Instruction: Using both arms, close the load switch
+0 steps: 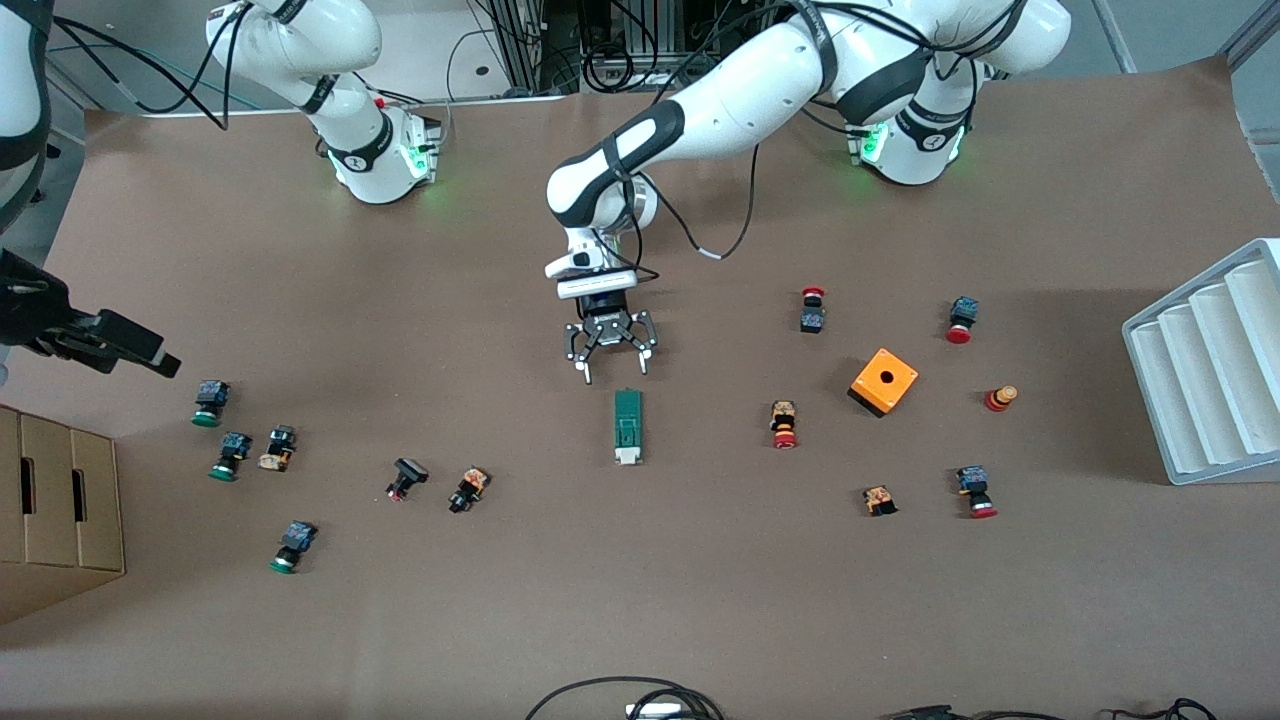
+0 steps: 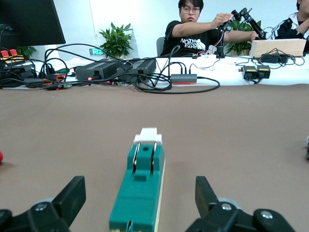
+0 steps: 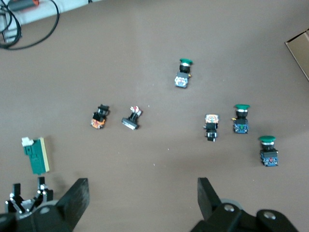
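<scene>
The load switch (image 1: 627, 427), a narrow green block with a white lever end, lies flat mid-table, its white end nearer the front camera. My left gripper (image 1: 612, 360) hangs open just over the table at the switch's green end. In the left wrist view the switch (image 2: 145, 164) lies between the spread black fingers (image 2: 67, 198), untouched, and my left gripper (image 2: 137, 203) is empty. My right gripper (image 1: 150, 355) is high over the right arm's end of the table. It is open and empty in its wrist view (image 3: 141, 203), where the switch (image 3: 35, 154) shows far below.
An orange cube box (image 1: 884, 381) and several red-capped buttons (image 1: 784, 423) lie toward the left arm's end. A white rack (image 1: 1210, 370) stands at that end. Green-capped buttons (image 1: 230, 455) and a cardboard box (image 1: 55, 500) are at the right arm's end.
</scene>
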{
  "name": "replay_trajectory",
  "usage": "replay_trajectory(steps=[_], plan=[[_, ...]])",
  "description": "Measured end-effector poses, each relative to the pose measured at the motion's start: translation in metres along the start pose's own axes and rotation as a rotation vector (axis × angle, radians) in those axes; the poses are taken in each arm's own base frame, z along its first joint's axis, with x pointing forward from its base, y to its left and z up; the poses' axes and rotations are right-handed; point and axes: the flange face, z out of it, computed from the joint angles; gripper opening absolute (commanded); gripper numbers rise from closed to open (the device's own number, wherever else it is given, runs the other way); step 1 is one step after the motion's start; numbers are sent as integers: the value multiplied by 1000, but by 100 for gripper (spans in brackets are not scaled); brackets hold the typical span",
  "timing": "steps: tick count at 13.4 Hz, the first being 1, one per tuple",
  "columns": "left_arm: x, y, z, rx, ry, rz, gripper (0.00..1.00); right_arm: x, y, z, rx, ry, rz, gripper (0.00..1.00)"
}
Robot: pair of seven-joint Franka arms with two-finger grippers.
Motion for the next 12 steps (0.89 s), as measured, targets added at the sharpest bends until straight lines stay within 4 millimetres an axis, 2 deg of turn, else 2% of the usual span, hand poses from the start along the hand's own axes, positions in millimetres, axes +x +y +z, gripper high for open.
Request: replay_trajectory(steps=[4, 7, 10, 12], plan=[[66, 13, -20, -4, -73, -10, 100, -11, -7, 2, -77, -50, -49, 100], [117, 16, -37, 1, -150, 41, 100, -12, -11, 4, -87, -63, -59, 100], [175, 17, -58, -13, -231, 112, 100, -11, -23, 4, -117, -60, -91, 100], [211, 16, -70, -22, -288, 170, 100, -13, -38, 5, -143, -59, -127, 100]])
